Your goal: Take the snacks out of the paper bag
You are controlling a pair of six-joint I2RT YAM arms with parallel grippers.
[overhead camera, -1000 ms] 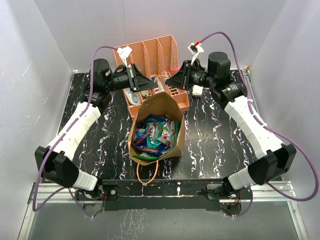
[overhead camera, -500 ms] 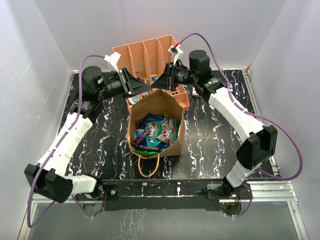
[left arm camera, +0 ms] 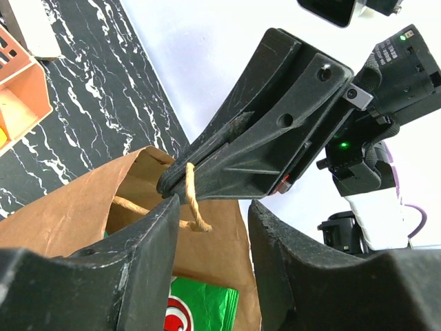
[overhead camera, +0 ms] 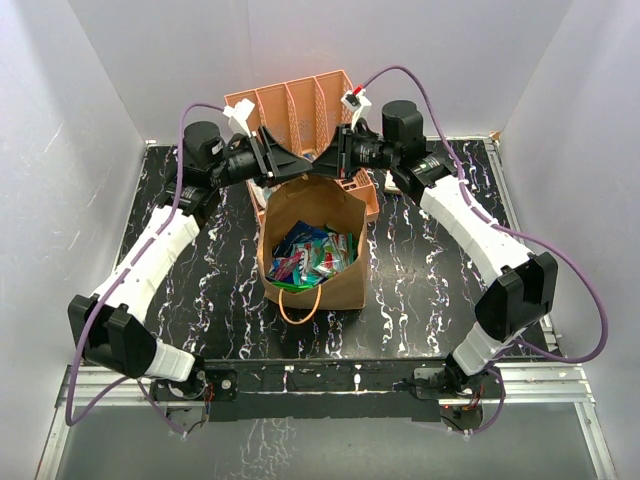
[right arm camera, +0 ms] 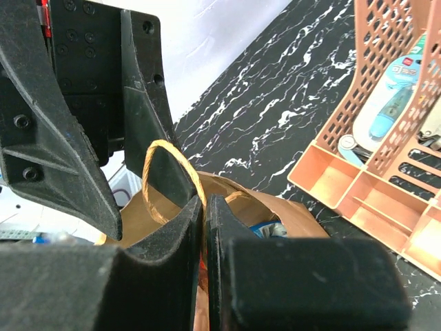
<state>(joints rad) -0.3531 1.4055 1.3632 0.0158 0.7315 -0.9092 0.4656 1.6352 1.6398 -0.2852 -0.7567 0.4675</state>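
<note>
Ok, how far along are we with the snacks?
Done: nothing yet; all snacks lie in the bag, none on the table. In hand: the right gripper is shut on the bag's far handle, with the left gripper open beside it at the rim. Left: reach in and lift out every packet.

The paper bag was plain kraft brown, its looped handle a paler tan-orange. Inside the bag the snacks showed glossy green, teal, dark blue and red with white print. Behind the bag the slotted rack was orange-pink, holding a light blue item. Under the bag the table was black, veined with white marbling. Either side of the bag the left arm and right arm were white with black joints, and the cables were purple
</note>
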